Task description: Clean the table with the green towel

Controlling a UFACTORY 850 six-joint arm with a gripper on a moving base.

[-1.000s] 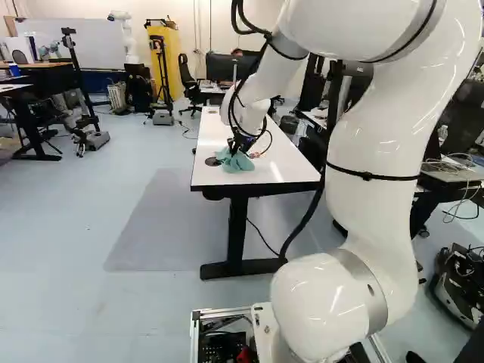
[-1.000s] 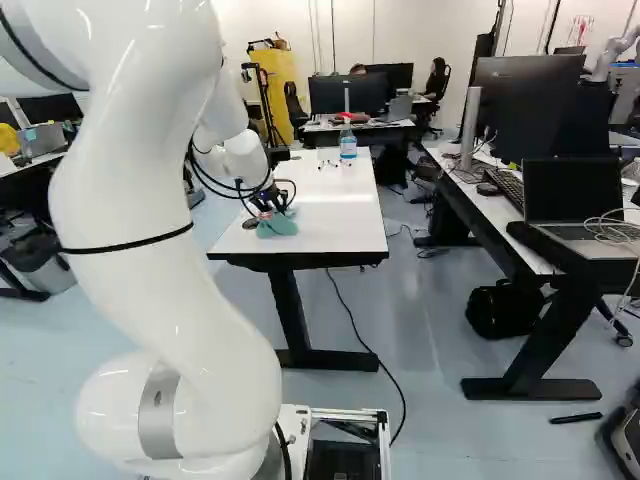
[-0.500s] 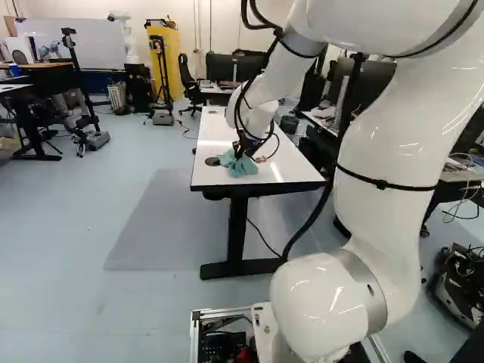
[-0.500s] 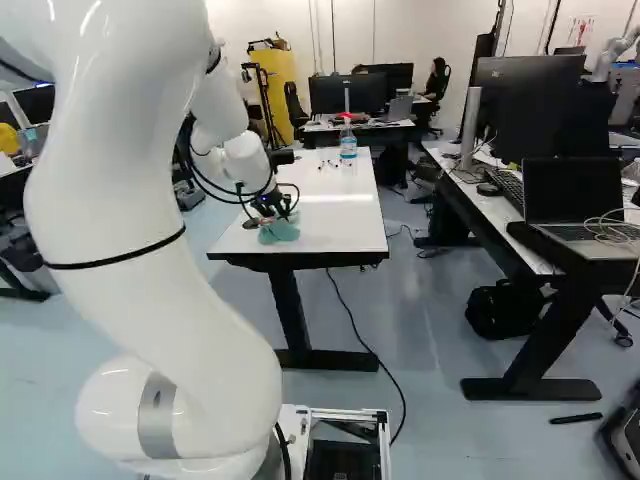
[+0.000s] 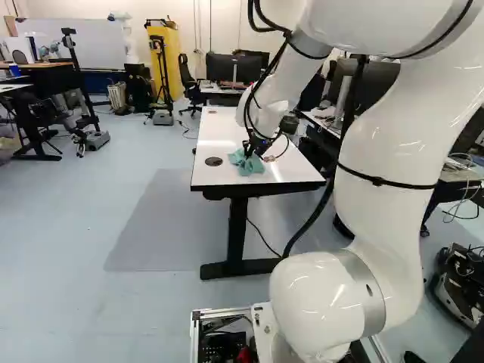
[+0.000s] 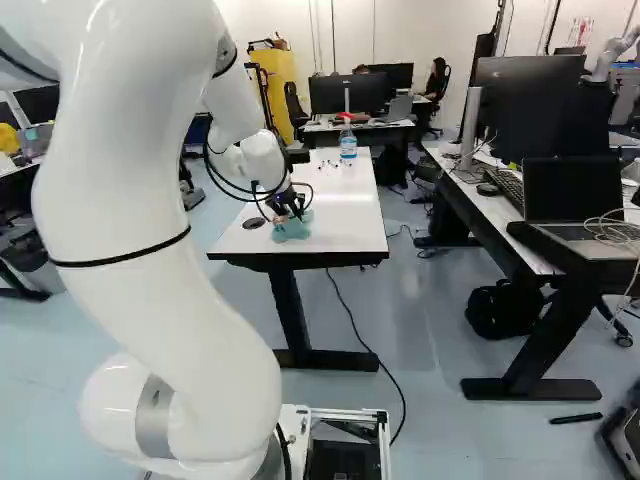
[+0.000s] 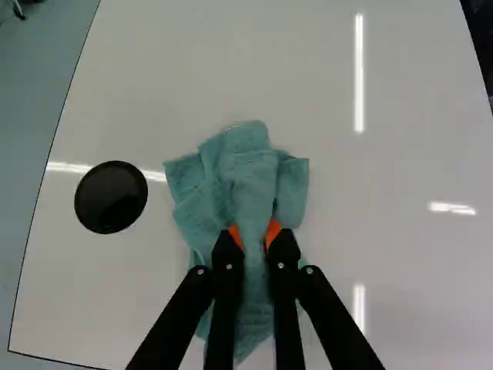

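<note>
My end effector (image 7: 255, 231) is clamped on the green towel (image 7: 248, 173), bunched at the table's (image 6: 345, 225) near end. I expect it light, soft and limp, best held by its thick middle ridge. I count one towel, one black disc (image 7: 112, 196) beside it, small bits (image 6: 329, 163) too tiny to count, then one bottle (image 6: 348, 145) farthest off

The arm has swung the black gripper (image 5: 249, 153) and the green towel (image 7: 248, 177) held in it across the white table (image 5: 219, 136), away from the round black grommet (image 7: 111, 197) near its left edge and closer to its right edge.
</note>
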